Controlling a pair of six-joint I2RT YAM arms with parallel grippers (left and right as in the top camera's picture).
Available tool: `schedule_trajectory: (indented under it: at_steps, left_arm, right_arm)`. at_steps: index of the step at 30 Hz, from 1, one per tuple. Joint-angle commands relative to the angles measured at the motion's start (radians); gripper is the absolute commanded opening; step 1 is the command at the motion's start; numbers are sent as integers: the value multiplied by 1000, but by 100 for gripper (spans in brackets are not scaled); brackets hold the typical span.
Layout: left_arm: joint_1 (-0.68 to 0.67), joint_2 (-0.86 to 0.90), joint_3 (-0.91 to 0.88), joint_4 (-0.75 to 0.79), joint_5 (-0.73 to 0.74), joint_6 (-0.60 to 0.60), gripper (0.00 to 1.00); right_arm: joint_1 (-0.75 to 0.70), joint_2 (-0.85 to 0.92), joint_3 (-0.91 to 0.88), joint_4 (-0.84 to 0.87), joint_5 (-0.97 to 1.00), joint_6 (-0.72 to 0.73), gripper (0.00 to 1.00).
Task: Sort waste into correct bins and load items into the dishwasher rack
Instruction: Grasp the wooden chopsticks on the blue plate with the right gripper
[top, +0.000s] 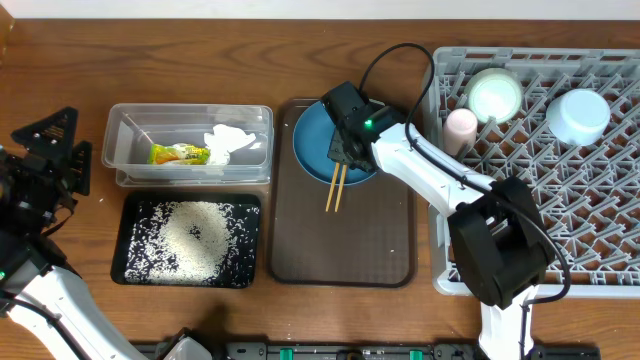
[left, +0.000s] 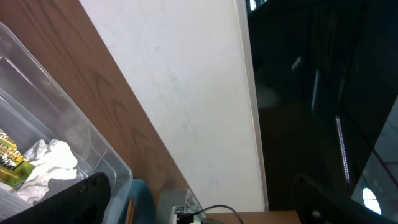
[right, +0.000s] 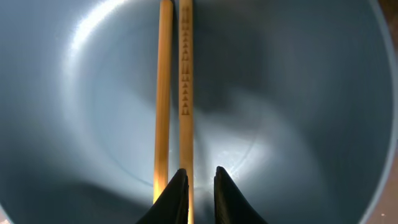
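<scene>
The right gripper (right: 199, 177) has its fingers almost together over the pair of wooden chopsticks (right: 185, 93), which lie from the large dark blue plate (top: 315, 140) onto the dark brown serving tray (top: 340, 250), though I can't tell if they pinch, while the left gripper (top: 58, 150) gapes wide.

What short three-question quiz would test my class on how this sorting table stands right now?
1. True or false: the pink cup stands in the dishwasher rack.
2. Where does the rice lie? A: clear tub. B: black tray. C: brown tray.
3. Fill in: the right end effector is poised at the chopsticks, which lie partly on the dark blue ____.

Key: 1 true; 2 B; 3 plate.
</scene>
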Motion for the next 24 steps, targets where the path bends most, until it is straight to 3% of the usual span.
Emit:
schedule_trajectory:
  at_steps: [1,24]
  left_arm:
    - [4,0,13,4,13,-2,95]
    - [4,0,13,4,13,-2,95]
  right_arm:
    - [19,4,-3,-4,7,20,14]
    - [59,4,-26,-53,23,31,13]
